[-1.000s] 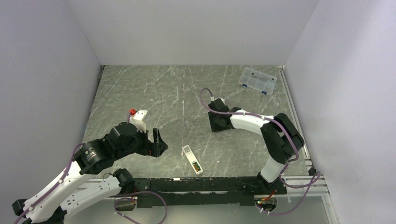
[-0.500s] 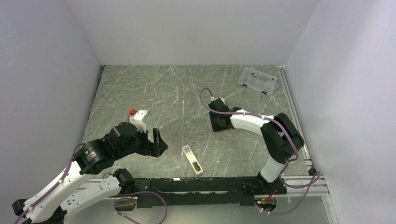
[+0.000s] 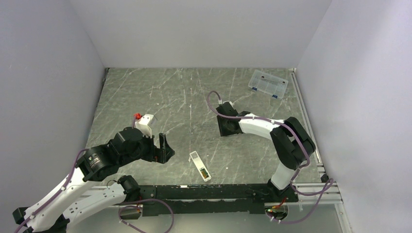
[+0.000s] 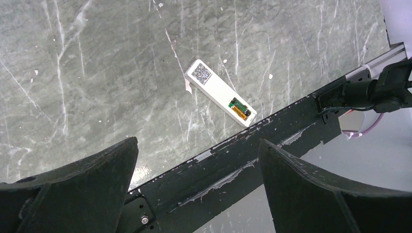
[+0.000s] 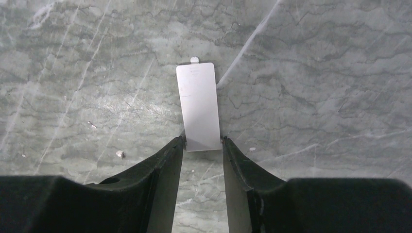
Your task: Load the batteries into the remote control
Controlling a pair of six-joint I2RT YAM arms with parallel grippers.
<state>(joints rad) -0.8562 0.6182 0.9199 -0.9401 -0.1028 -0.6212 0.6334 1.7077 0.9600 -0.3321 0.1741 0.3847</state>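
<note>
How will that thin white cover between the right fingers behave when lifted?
Probably very light and fairly stiff: the cover is a thin flat white piece, seen against the table. The right gripper pinches only its near end by the narrow edges, so it may pivot or slip. Its small far tab looks fragile.

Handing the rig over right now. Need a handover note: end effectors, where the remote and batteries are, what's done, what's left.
Left end effector: open, empty, held to the left of the remote control.
Right end effector: shut on the near end of the flat white cover, low over the table. I cannot tell whether the cover is lifted.
Remote control: lies recess-up near the table's front edge, with no end effector touching it.
Batteries: green and gold, side by side in the recess.
Done: both batteries look loaded.
Left: probably carry the cover over and close the recess.
</note>
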